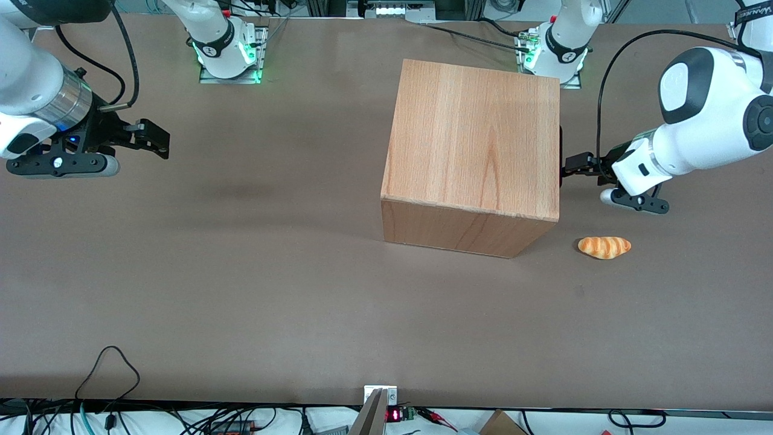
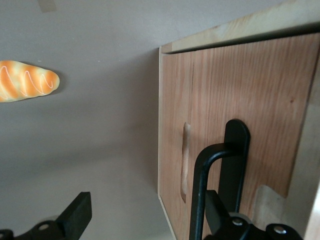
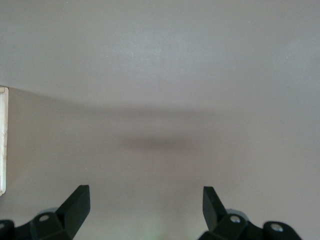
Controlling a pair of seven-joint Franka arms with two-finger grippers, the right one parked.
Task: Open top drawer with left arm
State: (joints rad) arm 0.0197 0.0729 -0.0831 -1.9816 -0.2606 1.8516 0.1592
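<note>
Tool (image 1: 570, 166) spread wide at top drawer (image 2: 235, 115) handle (image 2: 212, 185), holding nothing, bread roll (image 1: 604, 247) nearby

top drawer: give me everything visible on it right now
The top drawer looks shut, its reddish-wood front panel about flush with the cabinet. A black bow handle stands off the panel. The left arm's gripper is at that front, open, one finger by the handle, the other off the cabinet's edge. The interior is hidden.
</note>
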